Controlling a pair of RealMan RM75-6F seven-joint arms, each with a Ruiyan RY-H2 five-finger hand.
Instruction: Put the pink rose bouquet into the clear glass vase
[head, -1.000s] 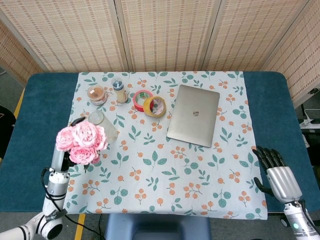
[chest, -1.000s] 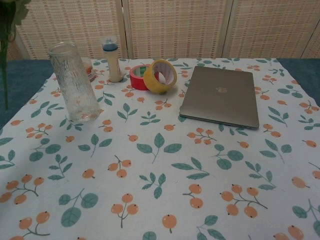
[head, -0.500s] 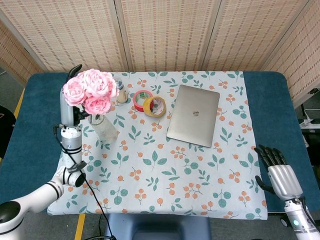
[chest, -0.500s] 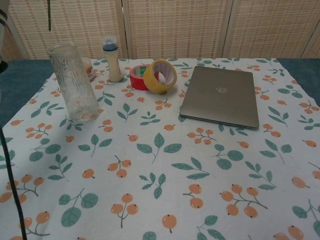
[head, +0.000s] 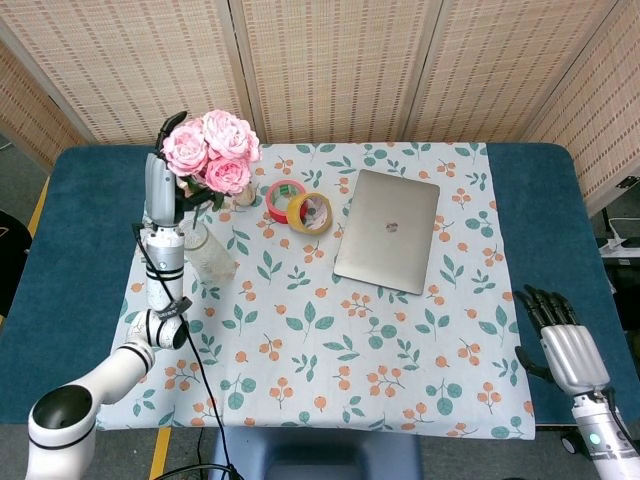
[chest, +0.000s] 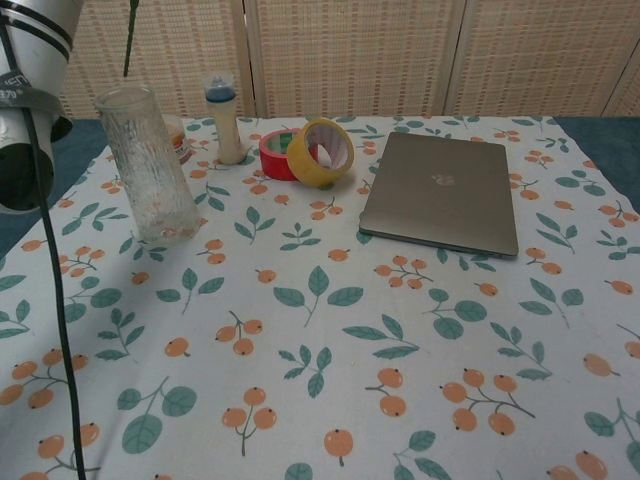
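Note:
The pink rose bouquet (head: 212, 150) is held up in the air by my left hand (head: 160, 192), which grips its stems. The blooms hover over the back left of the cloth, above and a little behind the clear glass vase (head: 212, 262). In the chest view the vase (chest: 150, 165) stands upright and empty, with a green stem tip (chest: 129, 45) hanging above its mouth. My left forearm (chest: 30, 90) fills the top left corner there. My right hand (head: 563, 345) hovers open at the table's right front edge, holding nothing.
A closed laptop (head: 388, 230) lies right of centre. A red tape roll (head: 282, 198) and a yellow tape roll (head: 310, 212) sit behind the middle. A small bottle (chest: 221, 118) and a jar (chest: 178, 135) stand behind the vase. A black cable (chest: 55, 300) hangs from my left arm.
My left hand has carried the bouquet up and away from the front left, then rightward over the vase. The right hand has barely moved.

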